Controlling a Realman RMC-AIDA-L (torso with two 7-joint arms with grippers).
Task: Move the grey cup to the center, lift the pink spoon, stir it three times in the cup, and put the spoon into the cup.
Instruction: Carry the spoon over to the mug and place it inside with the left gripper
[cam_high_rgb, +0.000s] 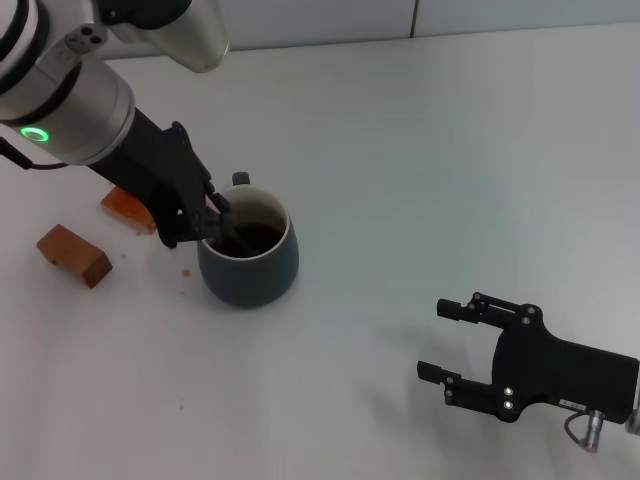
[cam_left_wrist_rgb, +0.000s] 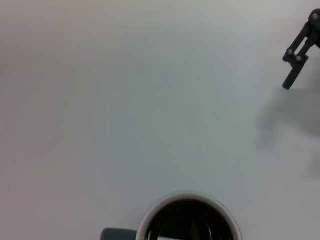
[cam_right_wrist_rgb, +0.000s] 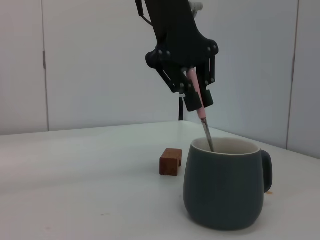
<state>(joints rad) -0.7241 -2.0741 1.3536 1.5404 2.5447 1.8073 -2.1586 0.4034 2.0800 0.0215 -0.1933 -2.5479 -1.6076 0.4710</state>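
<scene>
Head view, left side: two brown blocks on the white table (cam_high_rgb: 420, 150), one nearer the edge (cam_high_rgb: 74, 255), the other (cam_high_rgb: 127, 208) partly hidden behind the left arm. Left gripper (cam_high_rgb: 208, 215) sits over the left rim of the grey cup (cam_high_rgb: 248, 265), jaws closed on the pink spoon (cam_right_wrist_rgb: 196, 95). Right wrist view shows it clearly: fingers pinch the pink handle, spoon tilted, metal neck going down inside the cup past the rim. Bowl is below the rim, probably in the dark liquid, but can't see it. Cup upright on the table, handle pointing away from the robot, just right of the blocks. A few small brown specks on the table by the cup's left side. Right gripper (cam_high_rgb: 450, 342) is well apart at lower right, low over the table, jaws wide open, holding nothing.
</scene>
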